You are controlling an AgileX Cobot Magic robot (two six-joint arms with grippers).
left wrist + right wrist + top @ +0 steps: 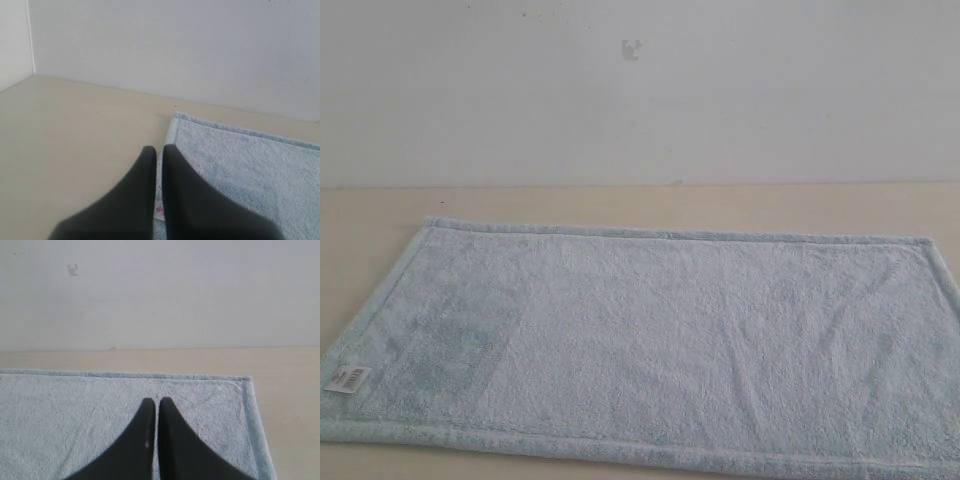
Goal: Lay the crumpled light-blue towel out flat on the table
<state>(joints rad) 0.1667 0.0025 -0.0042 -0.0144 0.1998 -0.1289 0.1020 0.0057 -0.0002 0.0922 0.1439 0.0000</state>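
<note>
Towel (670,340) lies flat on desk (620,205); soft, light, limp terry, probably best pinched at a hemmed corner; left end effector (159,148) and right end effector (156,400) both clenched, empty.

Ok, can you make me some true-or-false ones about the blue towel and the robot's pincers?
1. The towel lies spread flat on the table. True.
2. The left pincer is wide open. False: its jaws are shut together.
3. A small white label sits at one corner of the towel. True.
4. The right pincer is gripping the towel. False: it is shut, with nothing between its jaws.
5. The towel is bright red. False: it is pale light blue.
</note>
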